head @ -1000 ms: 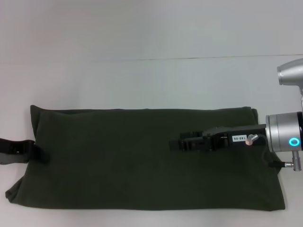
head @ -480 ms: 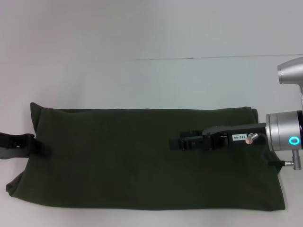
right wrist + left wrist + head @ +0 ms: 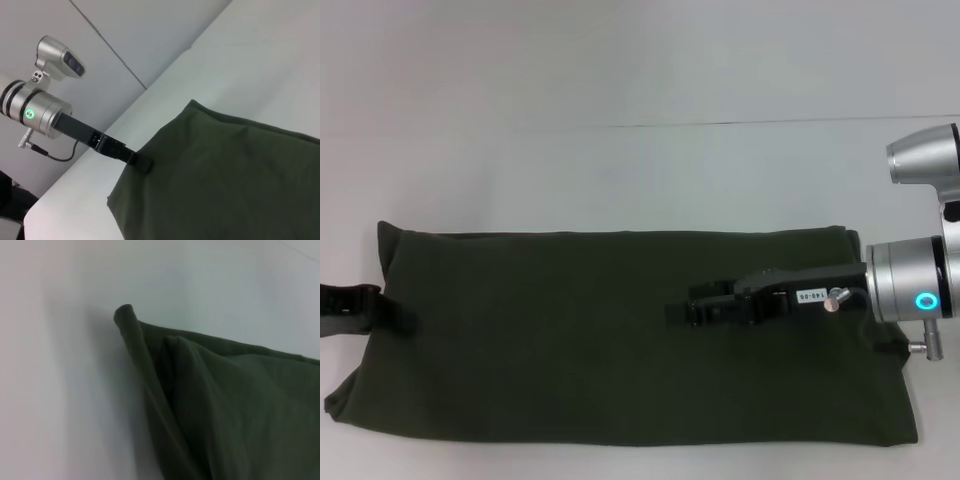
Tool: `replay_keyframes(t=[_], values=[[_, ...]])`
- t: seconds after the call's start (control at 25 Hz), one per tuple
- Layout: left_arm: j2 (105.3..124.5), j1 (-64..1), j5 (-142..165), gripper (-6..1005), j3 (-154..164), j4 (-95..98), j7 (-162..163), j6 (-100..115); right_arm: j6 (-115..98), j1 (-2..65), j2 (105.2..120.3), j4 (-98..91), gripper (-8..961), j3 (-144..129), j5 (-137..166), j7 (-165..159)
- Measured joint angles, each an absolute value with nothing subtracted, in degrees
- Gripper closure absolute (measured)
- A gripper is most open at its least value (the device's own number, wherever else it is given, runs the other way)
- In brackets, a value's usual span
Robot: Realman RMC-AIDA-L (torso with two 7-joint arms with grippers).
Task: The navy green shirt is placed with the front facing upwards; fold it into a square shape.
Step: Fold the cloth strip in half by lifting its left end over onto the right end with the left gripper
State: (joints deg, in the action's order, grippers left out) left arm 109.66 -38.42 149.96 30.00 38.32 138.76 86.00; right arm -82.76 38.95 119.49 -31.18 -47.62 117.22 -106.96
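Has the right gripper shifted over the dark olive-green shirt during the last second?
Yes. The right gripper has slid slightly toward the robot's left over the dark olive-green shirt, judged against the table seam line.

The left gripper (image 3: 385,308) has risen a little, holding the left end of the navy green shirt (image 3: 570,340). The right gripper (image 3: 680,312) has moved a little to the left over the shirt, and its arm has come along too.
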Motion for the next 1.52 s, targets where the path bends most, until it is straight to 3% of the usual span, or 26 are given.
replay_keyframes(t=[0.8,1.24,1.52], values=[[107.48,-37.4,151.6,883,28.7,43.3,139.5,87.7,-81.1,41.4,120.03,-28.2,188,-48.1,117.0,-101.8],[107.19,-38.1,147.2,884,28.6,44.0,138.3,92.3,-75.4,44.8,120.8,-14.1,188,-48.1,105.0,-72.1],[107.26,-38.1,141.1,884,28.5,44.3,137.1,95.9,-67.0,49.2,121.27,-4.0,261,-47.7,103.6,-57.5]])
